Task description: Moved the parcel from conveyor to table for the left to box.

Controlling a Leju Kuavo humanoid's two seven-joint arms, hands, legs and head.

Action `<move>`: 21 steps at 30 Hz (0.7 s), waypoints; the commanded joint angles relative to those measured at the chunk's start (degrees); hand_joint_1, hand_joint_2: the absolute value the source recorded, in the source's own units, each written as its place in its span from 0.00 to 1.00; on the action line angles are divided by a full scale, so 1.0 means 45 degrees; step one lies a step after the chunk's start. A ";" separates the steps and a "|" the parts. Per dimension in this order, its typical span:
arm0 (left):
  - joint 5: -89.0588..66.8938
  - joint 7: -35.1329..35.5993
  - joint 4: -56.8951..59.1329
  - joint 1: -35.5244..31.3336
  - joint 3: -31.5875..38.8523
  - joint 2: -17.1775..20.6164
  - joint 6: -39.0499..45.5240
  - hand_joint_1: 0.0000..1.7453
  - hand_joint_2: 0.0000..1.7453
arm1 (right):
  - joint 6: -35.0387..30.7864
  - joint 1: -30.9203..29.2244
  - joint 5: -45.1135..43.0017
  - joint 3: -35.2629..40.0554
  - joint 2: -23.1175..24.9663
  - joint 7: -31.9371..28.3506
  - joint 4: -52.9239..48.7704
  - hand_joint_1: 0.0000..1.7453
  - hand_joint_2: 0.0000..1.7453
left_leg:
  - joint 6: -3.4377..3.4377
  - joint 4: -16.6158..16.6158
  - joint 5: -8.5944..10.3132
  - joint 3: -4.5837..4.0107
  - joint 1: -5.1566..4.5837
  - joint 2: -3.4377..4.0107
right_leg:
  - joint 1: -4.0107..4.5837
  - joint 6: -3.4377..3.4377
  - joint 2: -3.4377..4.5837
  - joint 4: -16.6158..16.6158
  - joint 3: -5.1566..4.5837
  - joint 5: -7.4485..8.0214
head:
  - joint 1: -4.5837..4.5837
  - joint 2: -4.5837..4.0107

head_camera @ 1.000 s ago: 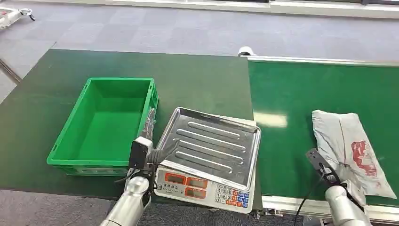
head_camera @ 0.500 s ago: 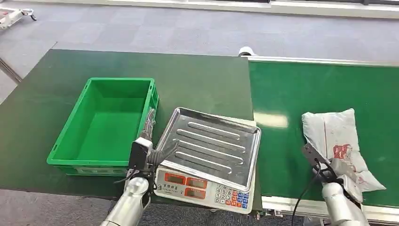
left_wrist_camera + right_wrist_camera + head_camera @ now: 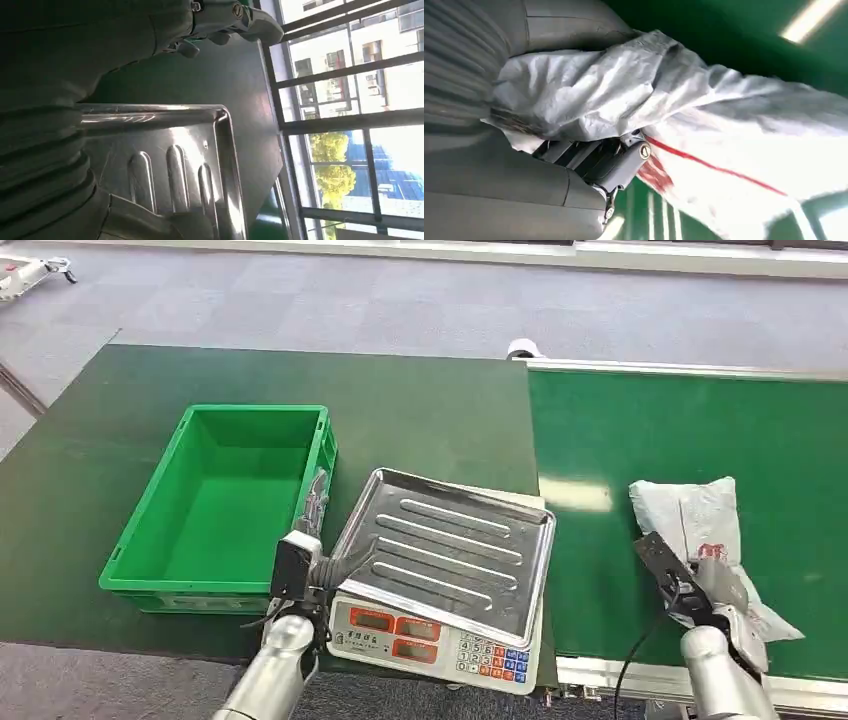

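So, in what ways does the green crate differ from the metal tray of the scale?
The green crate is deep, high-walled plastic; the metal tray is shallow, shiny steel with raised ribs. The crate stands directly on the dark green table, while the tray sits on the scale, tilted in the head view. The left hand is between them. Both are rectangular and hold nothing.

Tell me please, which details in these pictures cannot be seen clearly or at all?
- Scale display digits: too small in the head view.
- Right hand: its fingers are mostly hidden by the grey parcel in the right wrist view.
- Red print on the parcel: crumpled and blurred, unreadable.
- Left hand: its fingers are dark in the left wrist view, so their state is unclear.
- Green crate: hides the table top under it.
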 commanded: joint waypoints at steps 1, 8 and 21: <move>-0.0012 0.0063 0.0335 -0.0327 0.0468 0.0149 -0.0087 0.00 1.00 | -0.0092 -0.0334 -0.0287 -0.0158 0.0470 -0.0241 -0.0454 1.00 1.00 | -0.0006 -0.0010 -0.0005 0.0019 0.0008 0.0034 | 0.0011 -0.0013 0.0021 -0.0015 0.0013 0.0006 | 0.0000 0.0000; 0.0301 0.0063 0.0271 -0.0486 0.0222 0.0211 0.0018 0.00 1.00 | -0.1960 -0.0240 -0.3750 -0.1410 0.0894 -0.3495 -0.1541 1.00 1.00 | -0.0011 -0.0020 -0.0002 0.0019 0.0006 0.0038 | 0.0010 -0.0023 0.0019 -0.0022 0.0013 0.0007 | 0.0000 0.0000; 0.1134 0.0063 -0.0158 -0.0184 -0.0745 -0.0190 0.0362 0.00 1.00 | -0.5879 0.3388 -0.6371 0.1097 0.1614 -0.8130 -0.9746 1.00 1.00 | -0.0007 -0.0008 -0.0012 -0.0008 0.0002 0.0001 | 0.0006 -0.0018 -0.0011 -0.0007 -0.0010 -0.0016 | 0.0000 0.0000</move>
